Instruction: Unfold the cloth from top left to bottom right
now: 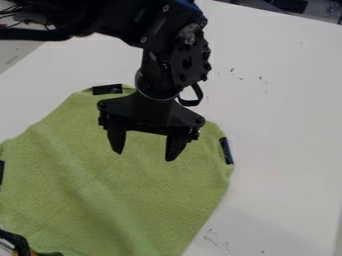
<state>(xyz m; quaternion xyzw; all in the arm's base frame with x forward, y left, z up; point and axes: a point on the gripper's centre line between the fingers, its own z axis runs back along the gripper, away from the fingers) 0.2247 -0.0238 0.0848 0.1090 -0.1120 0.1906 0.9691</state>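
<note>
Nearest, at left: black curved piece (pixel 19 242). Beyond, on the white table (pixel 287 115): green cloth (pixel 73 200); looks mostly flat, with a soft pale band slanting from far left to near right, and black edge patches (pixel 107 89). Above its far part: gripper (pixel 145 156), spread wide.

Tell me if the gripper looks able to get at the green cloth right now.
Likely yes: the gripper hangs over the green cloth, its fingers apart, with nothing seen in between.
</note>
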